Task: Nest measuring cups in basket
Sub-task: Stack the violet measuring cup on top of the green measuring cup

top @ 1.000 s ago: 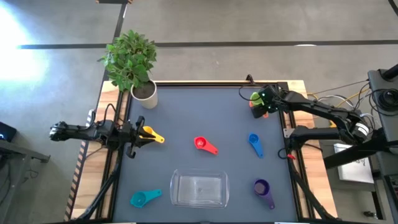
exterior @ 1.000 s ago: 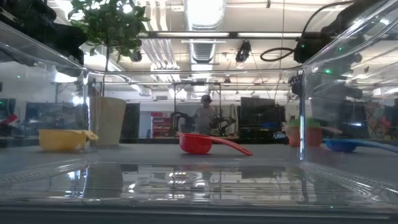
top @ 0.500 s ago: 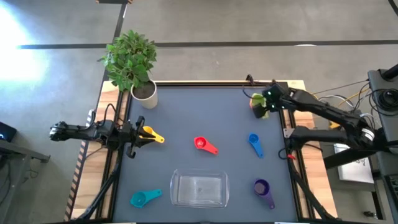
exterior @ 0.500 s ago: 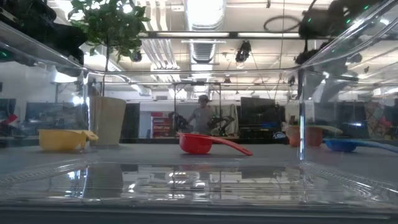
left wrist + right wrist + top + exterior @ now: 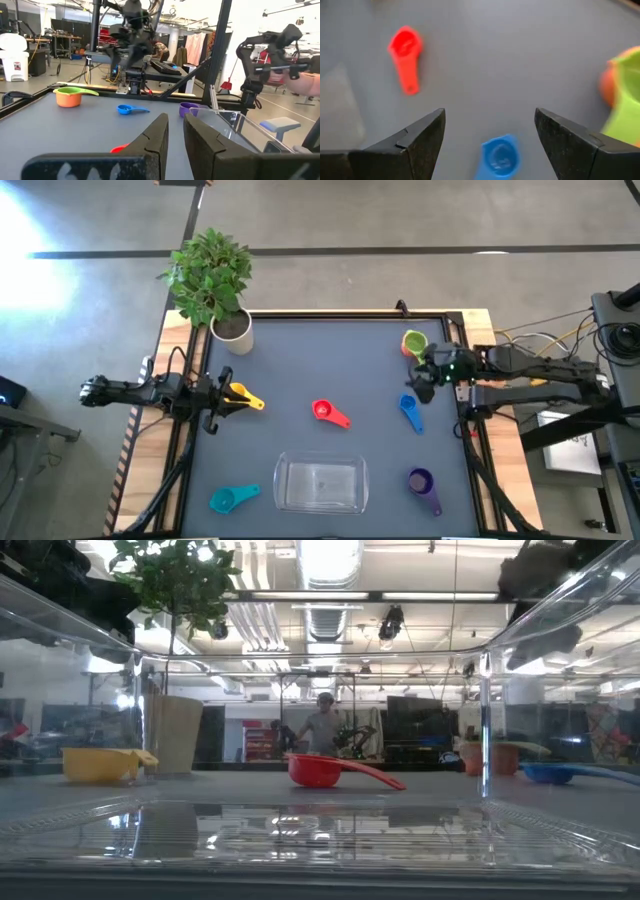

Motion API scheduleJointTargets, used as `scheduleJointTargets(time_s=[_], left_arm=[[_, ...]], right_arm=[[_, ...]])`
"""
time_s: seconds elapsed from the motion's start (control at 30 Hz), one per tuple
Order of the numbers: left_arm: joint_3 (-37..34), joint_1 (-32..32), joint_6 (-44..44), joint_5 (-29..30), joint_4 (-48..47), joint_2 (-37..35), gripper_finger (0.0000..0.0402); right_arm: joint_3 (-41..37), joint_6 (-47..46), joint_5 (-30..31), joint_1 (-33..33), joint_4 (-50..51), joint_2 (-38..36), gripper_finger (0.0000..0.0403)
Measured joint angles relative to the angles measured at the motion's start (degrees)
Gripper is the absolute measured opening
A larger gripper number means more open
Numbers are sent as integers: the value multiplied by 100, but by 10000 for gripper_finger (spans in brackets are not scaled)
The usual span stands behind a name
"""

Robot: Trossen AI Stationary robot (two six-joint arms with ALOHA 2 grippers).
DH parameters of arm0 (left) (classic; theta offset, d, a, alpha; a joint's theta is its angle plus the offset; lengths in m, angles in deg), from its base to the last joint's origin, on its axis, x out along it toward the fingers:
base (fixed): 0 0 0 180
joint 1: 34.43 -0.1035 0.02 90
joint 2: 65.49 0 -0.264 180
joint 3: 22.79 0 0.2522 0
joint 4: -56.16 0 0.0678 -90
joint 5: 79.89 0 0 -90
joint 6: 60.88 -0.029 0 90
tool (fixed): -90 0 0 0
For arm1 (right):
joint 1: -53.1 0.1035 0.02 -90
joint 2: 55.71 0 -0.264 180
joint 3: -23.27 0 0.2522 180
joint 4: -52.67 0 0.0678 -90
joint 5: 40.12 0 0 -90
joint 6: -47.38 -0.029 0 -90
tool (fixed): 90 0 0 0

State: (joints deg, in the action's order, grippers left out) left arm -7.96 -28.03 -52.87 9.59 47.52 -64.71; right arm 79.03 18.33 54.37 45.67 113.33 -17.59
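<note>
Nearly shut, the left gripper (image 5: 222, 397) waits at the table's left edge, its two fingers (image 5: 155, 137) a narrow slit apart with nothing between them, and the yellow cup (image 5: 240, 394) lies on the table well below it. Behind it, at the far left corner, stands the potted plant (image 5: 213, 283) in its white pot. Near the front edge lies the teal cup (image 5: 229, 499), and just beside it to the right sits the clear basket (image 5: 320, 485), with no cup in it that I can see. Out in the middle of the dark table (image 5: 330, 360) rests the red cup (image 5: 328, 412), its handle pointing toward the front right. Further right, the green cup (image 5: 414, 341) sits nested in the orange cup (image 5: 68, 98) near the far right corner. The right gripper (image 5: 424, 379) hangs above the mat between that stacked pair and the blue cup (image 5: 409, 411), jaws spread wide and holding nothing. The purple cup (image 5: 423, 485) lies near the front right corner, well apart from the basket.
</note>
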Motion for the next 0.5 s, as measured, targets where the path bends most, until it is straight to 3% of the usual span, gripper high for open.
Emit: scheduleJointTargets(time_s=[0.3, 0.5], left_arm=[[0, 0, 0, 0, 0, 0, 41], [0, 0, 0, 0, -1, 0, 41]], right_arm=[[-86, -346, 99, 1985, -192, 393, 292], [-237, -1198, 296, 3455, -167, 735, 292]])
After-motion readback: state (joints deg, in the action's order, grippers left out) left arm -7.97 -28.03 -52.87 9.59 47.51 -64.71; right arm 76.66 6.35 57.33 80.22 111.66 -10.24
